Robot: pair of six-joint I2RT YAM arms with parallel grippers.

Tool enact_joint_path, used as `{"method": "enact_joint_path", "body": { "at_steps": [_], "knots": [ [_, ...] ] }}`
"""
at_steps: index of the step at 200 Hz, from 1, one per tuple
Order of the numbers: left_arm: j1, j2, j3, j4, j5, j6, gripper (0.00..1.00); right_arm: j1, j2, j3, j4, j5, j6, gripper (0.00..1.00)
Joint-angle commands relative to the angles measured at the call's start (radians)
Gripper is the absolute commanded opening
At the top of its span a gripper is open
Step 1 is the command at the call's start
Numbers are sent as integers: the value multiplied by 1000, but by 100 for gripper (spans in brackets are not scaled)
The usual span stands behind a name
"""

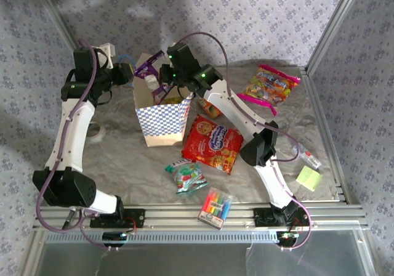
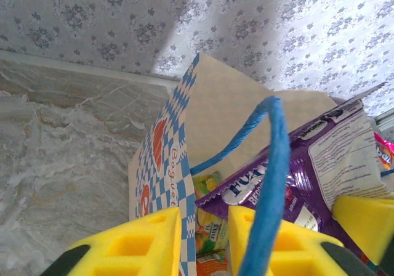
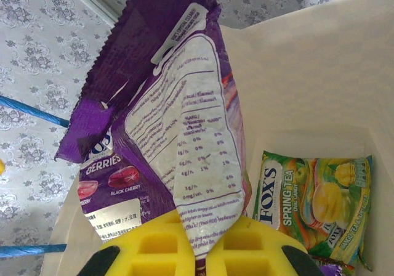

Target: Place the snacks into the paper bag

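- Grey, crinkly table (image 1: 123,159) and flowery walls (image 1: 246,17) show from the top camera. The paper bag (image 1: 161,122) stands upright near the back with its mouth open.
- The left gripper (image 1: 132,76) is at the bag's left rim. The right gripper (image 1: 162,77) is above the mouth and holds the purple packet (image 1: 146,71).
- More snacks lie on the table, outside the bag. The red cookie bag (image 1: 212,143) is just to the right of the paper bag. The orange-white packet (image 1: 211,108) is partly under the right arm. The pink-edged candy bag (image 1: 271,85) is at the back right. The green-red packet (image 1: 186,176) is in front of the paper bag.
- The marker pack (image 1: 215,207) lies near the front edge. The yellow sticky-note pad (image 1: 308,177) lies off to the right.
- From the left wrist camera, the left gripper's yellow fingers (image 2: 132,245) are a little way apart. The bag's checkered wall (image 2: 175,159) stands in the gap and touches one finger. The other finger is not on the wall.
- A blue cord (image 2: 271,183) loops up in front. The purple packet (image 2: 308,177) hangs over the mouth, and the green-yellow packet (image 2: 208,183) lies down inside.
- From the right wrist camera, the right gripper (image 3: 200,251) is pinched tight on the bottom of the purple packet (image 3: 160,103). The packet is held over the open bag.
- The green-yellow packet (image 3: 314,202) lies at the bottom of the bag, beside the pale inner wall (image 3: 308,73).
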Motion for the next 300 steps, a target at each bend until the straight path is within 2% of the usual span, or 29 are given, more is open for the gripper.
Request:
{"method": "enact_joint_path", "body": {
  "at_steps": [1,31,56,78,92,120,133,153,177,236,300],
  "knots": [
    [13,-13,31,21,-11,-8,23,8,20,39,-1,-25,31,0],
    [33,-46,-3,32,-23,-22,18,13,17,39,-16,-16,33,0],
    [49,-75,-33,41,-34,-39,17,23,8,41,-55,50,29,0],
    [56,-89,-51,50,-33,-43,17,24,2,41,-90,95,38,5],
    [55,-90,-55,49,-34,-45,17,25,-2,42,-107,116,52,14],
    [56,-92,-61,47,-40,-48,16,27,-8,43,-124,136,68,15],
    [57,-93,-63,44,-46,-49,16,27,-9,43,-130,142,73,20],
    [58,-98,-67,41,-46,-50,16,28,-9,42,-130,128,81,35],
    [60,-99,-70,34,-46,-46,16,28,-9,42,-118,99,95,44],
    [67,-109,-85,26,-48,-46,15,35,-33,42,-51,-51,66,48],
    [82,-136,-108,21,-53,-46,15,55,-112,42,-34,-46,-51,56]
  ]
}}
